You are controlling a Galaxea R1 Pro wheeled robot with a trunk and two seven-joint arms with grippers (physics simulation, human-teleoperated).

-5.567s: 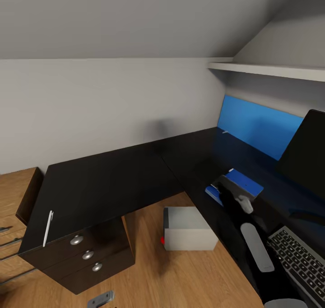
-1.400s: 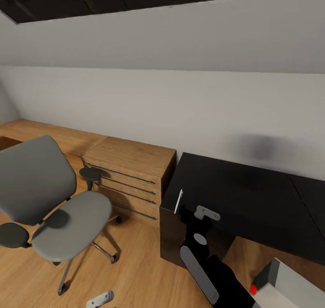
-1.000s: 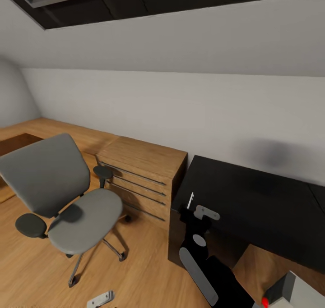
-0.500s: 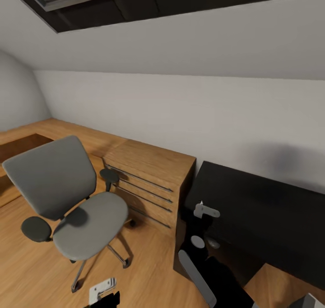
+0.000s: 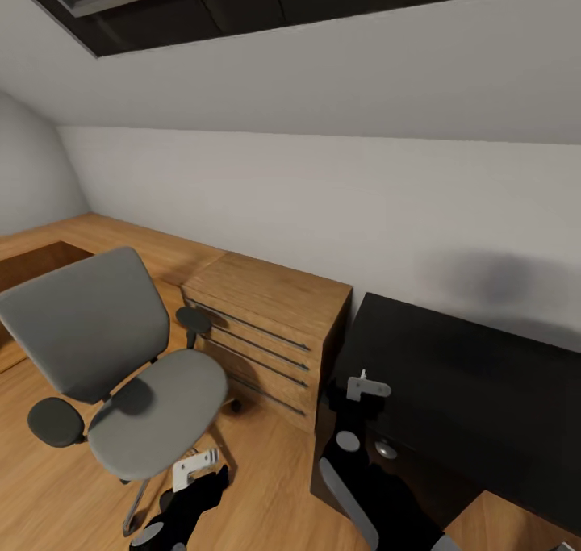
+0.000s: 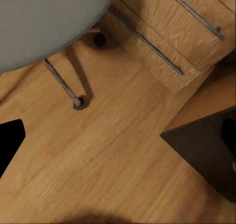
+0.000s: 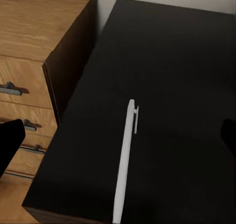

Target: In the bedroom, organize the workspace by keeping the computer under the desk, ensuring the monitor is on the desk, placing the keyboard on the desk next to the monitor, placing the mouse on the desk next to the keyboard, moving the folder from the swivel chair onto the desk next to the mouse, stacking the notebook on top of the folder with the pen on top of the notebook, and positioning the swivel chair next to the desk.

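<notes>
The swivel chair (image 5: 157, 412) stands on the wooden floor at the left, its grey seat bare. The black desk (image 5: 468, 390) fills the right. In the right wrist view the white pen (image 7: 125, 160) lies near the desk's (image 7: 167, 62) end edge. My right gripper (image 7: 120, 135) hangs open straight above it. In the head view the right gripper (image 5: 367, 387) covers most of the pen. My left gripper (image 5: 196, 467) is open, low beside the seat's front edge, above the floor near a chair spoke (image 6: 61, 81). The monitor, keyboard, mouse, computer, folder and notebook are out of view.
A light wooden drawer chest (image 5: 266, 325) stands against the desk's end, between chair and desk. Low wooden shelving (image 5: 48, 244) runs along the wall at left. A sloped ceiling hangs overhead. Bare floor (image 6: 113, 165) lies between the chair base and the desk's corner (image 6: 206, 155).
The camera has swung left from the desk's corner to the chair and chest. My left arm has risen into view beside the chair seat. The right gripper now covers the pen.
</notes>
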